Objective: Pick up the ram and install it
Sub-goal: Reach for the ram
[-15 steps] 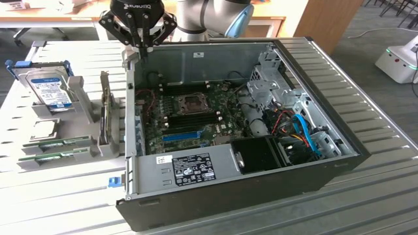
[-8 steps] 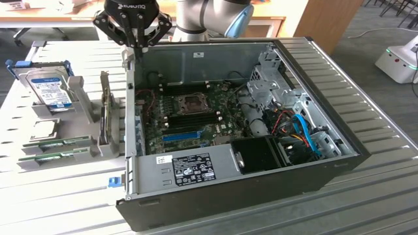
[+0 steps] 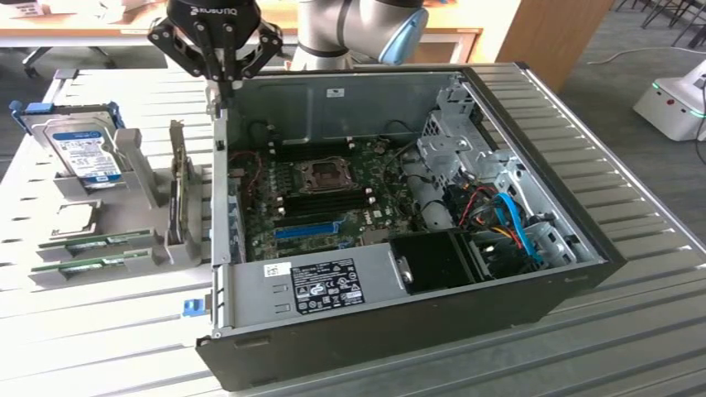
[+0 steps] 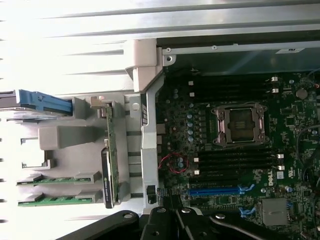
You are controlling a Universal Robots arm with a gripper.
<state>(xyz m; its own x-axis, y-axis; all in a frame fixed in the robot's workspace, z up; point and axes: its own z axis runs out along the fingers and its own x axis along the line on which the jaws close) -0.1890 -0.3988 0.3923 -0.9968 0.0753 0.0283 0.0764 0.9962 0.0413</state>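
A ribbed grey metal table (image 3: pixel 629 190) is shown, with a wooden desk (image 3: pixel 111 37) behind it. An open computer case (image 3: pixel 386 331) is laid on its side on the table. Its motherboard (image 3: pixel 364 211) is exposed, and a bare processor socket (image 3: pixel 329 174) and a long blue slot (image 3: pixel 303 229) can be seen on it. Just beside the case, at the exterior view's left, a grey holder (image 3: pixel 138 161) is placed, and a hard drive (image 3: pixel 86 149) with a blue label is carried in it. Two green sticks are set in the end of the holder nearest the exterior camera: the first ram stick (image 3: pixel 108 241) and, just beside it, the second ram stick (image 3: pixel 94 265). The gripper (image 3: pixel 224 74) is seen above the case's far corner on the holder side. Its fingers are drawn fully together, and both sticks lie well apart from it.
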